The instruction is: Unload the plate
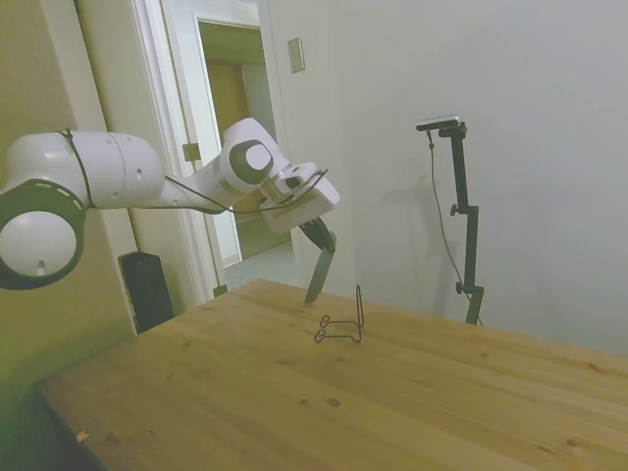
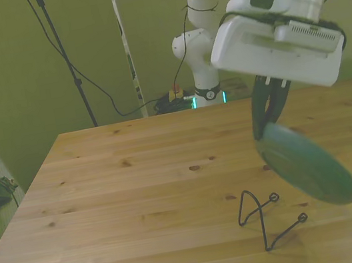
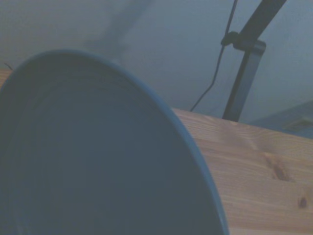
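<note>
Front view, wire stand [image 2: 266, 219]: I see it nearest, empty on the worktop [image 2: 127, 200].
Plate [image 2: 306, 163]: tilted in the air above and beside the stand, hanging below my hand [image 2: 271, 110].
Hand: pinching the plate's upper rim.

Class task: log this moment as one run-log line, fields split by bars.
gripper: shut on plate | plate: held tilted, in the air, off the wire stand | stand: empty, on table
</note>
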`<state>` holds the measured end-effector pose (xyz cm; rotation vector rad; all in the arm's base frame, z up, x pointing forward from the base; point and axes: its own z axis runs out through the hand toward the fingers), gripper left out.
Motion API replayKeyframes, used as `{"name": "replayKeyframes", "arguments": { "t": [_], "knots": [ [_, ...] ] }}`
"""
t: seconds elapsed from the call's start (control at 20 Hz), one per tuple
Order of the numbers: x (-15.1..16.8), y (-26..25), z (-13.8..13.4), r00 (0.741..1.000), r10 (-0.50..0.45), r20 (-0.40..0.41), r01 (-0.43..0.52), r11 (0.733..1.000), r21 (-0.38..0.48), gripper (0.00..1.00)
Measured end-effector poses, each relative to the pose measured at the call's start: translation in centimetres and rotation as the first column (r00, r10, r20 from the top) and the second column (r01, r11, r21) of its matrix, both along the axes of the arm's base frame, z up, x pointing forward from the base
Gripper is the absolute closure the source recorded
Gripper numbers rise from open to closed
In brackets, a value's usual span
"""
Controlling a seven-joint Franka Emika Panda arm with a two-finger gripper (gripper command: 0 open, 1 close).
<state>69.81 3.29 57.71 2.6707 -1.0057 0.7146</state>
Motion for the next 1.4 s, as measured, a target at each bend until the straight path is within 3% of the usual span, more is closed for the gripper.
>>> {"name": "replayKeyframes", "arguments": {
  "t": [0.35, 0.6, 0.9, 1.15, 1.4],
  "knots": [
    [-7.9, 2.2, 2.4, 0.989, -0.098, -0.109, 0.111, 0.986, 0.126, 1.0],
    [-13.7, 0.4, 1.3, 0.971, -0.146, -0.191, 0.186, 0.959, 0.214, 1.0],
    [-18.2, -7.0, -4.9, 0.933, -0.254, -0.256, 0.321, 0.907, 0.271, 1.0],
    [-20.1, -10.6, -13.5, 0.944, -0.216, -0.251, 0.301, 0.872, 0.385, 1.0],
    [-21.0, -13.2, -17.2, 0.952, -0.203, -0.231, 0.297, 0.797, 0.526, 1.0]
  ]
}}
